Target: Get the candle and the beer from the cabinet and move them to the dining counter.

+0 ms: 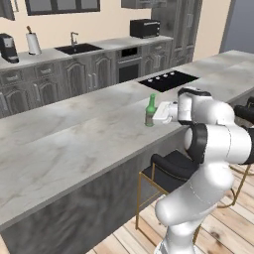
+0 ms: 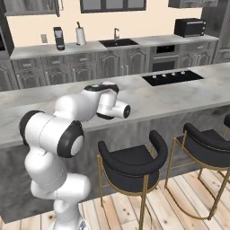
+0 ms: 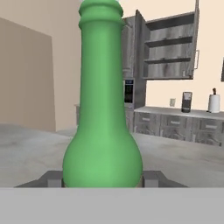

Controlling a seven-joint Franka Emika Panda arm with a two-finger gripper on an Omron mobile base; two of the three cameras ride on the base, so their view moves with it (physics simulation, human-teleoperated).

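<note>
The beer (image 1: pixel 150 110), a green bottle with a tan label, stands upright at the near edge of the dining counter (image 1: pixel 74 139). My gripper (image 1: pixel 151 119) reaches in from the right and is shut on its lower body. In the hand view the beer (image 3: pixel 103 109) rises right in front, with a dark fingertip (image 3: pixel 52 178) on each side of its wide base and my gripper (image 3: pixel 101 179) closed around it. Far behind, the cabinet (image 3: pixel 168 48) hangs with its door open and its visible shelves bare. The candle is out of view.
A black cooktop (image 1: pixel 167 80) is set into the dining counter to the right of the bottle. Black stools with gold legs (image 2: pixel 130 164) stand below the counter's front. The wall counter behind holds a sink (image 1: pixel 78 48), a paper-towel roll (image 1: pixel 33 43) and a coffee machine (image 1: pixel 7 48).
</note>
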